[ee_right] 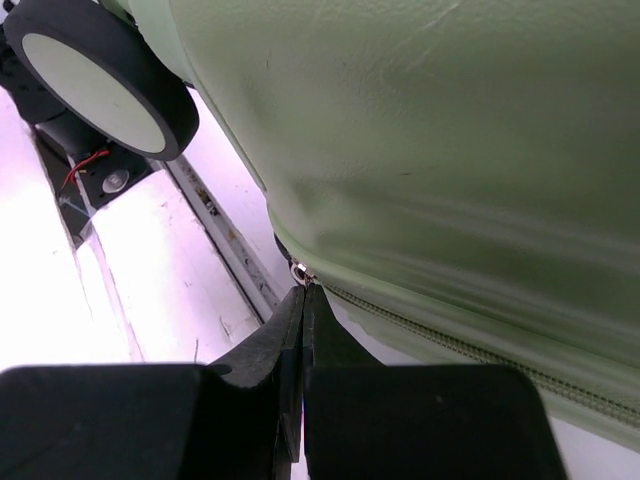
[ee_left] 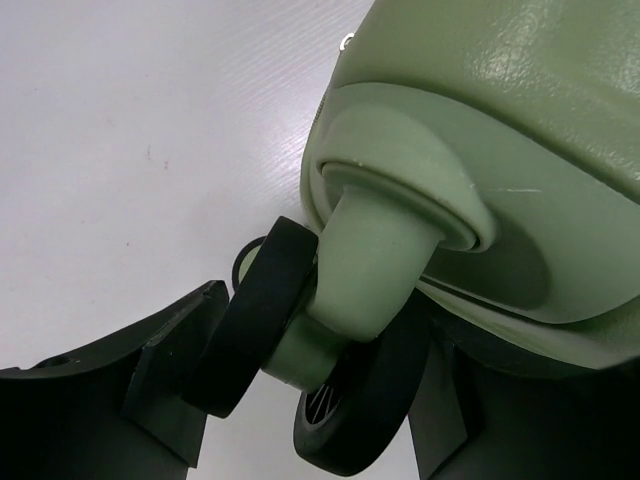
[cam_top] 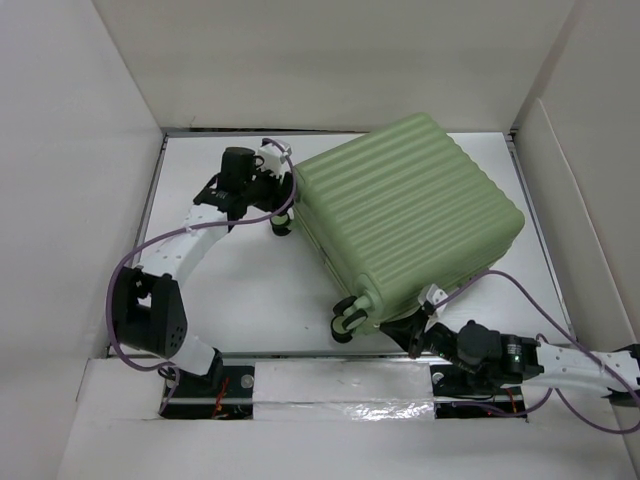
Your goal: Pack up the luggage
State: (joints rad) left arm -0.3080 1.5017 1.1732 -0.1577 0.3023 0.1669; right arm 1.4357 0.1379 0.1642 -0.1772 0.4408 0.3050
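Note:
The luggage point(cam_top: 410, 215) is a pale green ribbed hard-shell case lying shut and flat, turned at an angle on the white table point(cam_top: 250, 290). My left gripper point(cam_top: 278, 208) is at its far-left corner. In the left wrist view its fingers point(ee_left: 180, 350) sit on either side of the black twin wheel point(ee_left: 250, 320) and press on it, so the left gripper point(ee_left: 310, 400) is shut on that wheel. My right gripper point(cam_top: 425, 318) is at the near edge, under the shell. It point(ee_right: 302, 300) is shut, with the silver zipper pull point(ee_right: 300, 272) at its tips on the zipper line point(ee_right: 470, 345).
White walls box in the table on the left, back and right. A metal rail point(ee_right: 220, 250) and a taped strip point(cam_top: 340, 385) run along the near edge. Another black wheel point(cam_top: 350, 320) sticks out at the case's near-left corner, close to the right arm.

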